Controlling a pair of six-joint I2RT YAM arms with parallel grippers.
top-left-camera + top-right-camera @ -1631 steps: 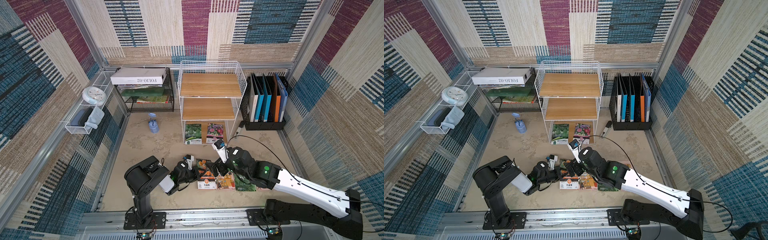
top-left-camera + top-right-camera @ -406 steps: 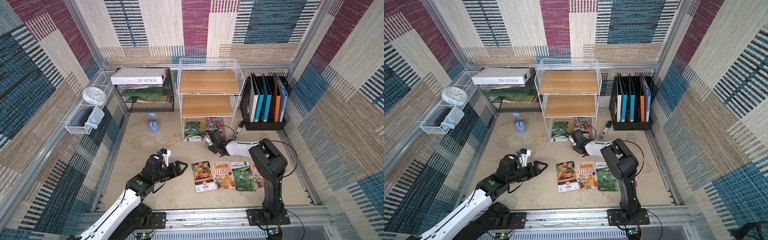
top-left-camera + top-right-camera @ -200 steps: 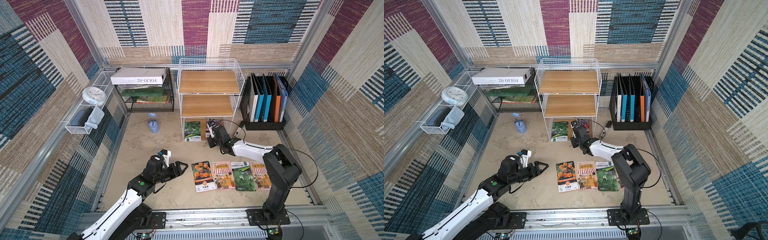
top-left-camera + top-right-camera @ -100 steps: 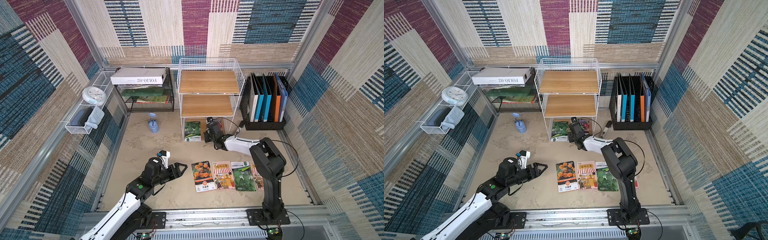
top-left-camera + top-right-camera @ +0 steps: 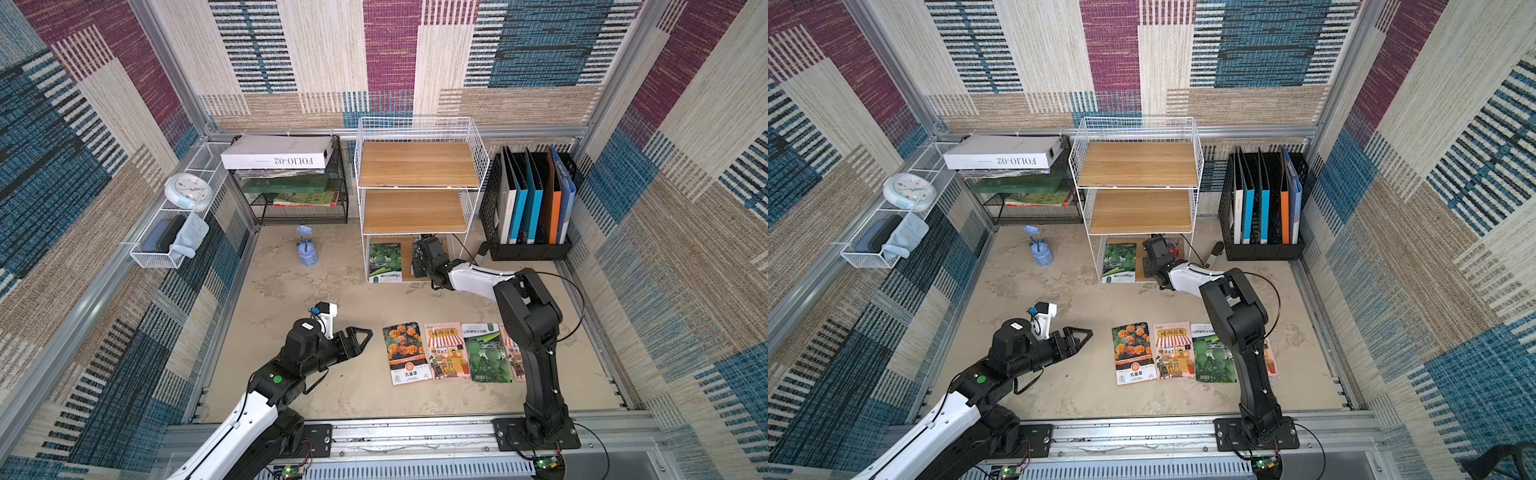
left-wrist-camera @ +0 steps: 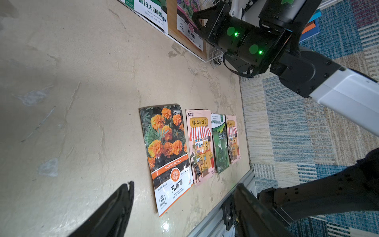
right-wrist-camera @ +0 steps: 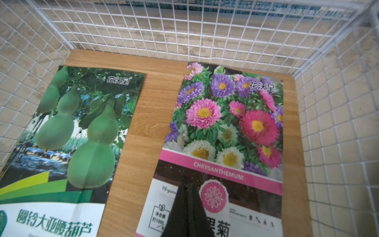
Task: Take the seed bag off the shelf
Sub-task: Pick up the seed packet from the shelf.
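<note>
The shelf (image 5: pixel 415 164) (image 5: pixel 1138 164) is a white wire rack with wooden tiers at the back. Two seed bags lie on its bottom board: a green gourd bag (image 7: pixel 78 127) (image 5: pixel 385 262) and a pink chrysanthemum bag (image 7: pixel 225 123) (image 6: pixel 189 26). My right gripper (image 7: pixel 188 186) (image 5: pixel 417 268) reaches into that tier, shut, its tips on the chrysanthemum bag's front end. The arm hides most of this bag in both top views. My left gripper (image 5: pixel 365 338) (image 6: pixel 185 184) hovers open above the floor, left of a marigold bag (image 5: pixel 405 353).
Several seed bags lie in a row on the floor, starting with the marigold bag (image 6: pixel 166 143). A black file holder (image 5: pixel 532 208) stands right of the shelf, a black mesh rack (image 5: pixel 291 208) left of it. A blue bottle (image 5: pixel 306 249) stands on the floor.
The right gripper has moved from above the floor bags to the bottom tier and is now shut over the chrysanthemum bag. The left arm has hardly moved.
</note>
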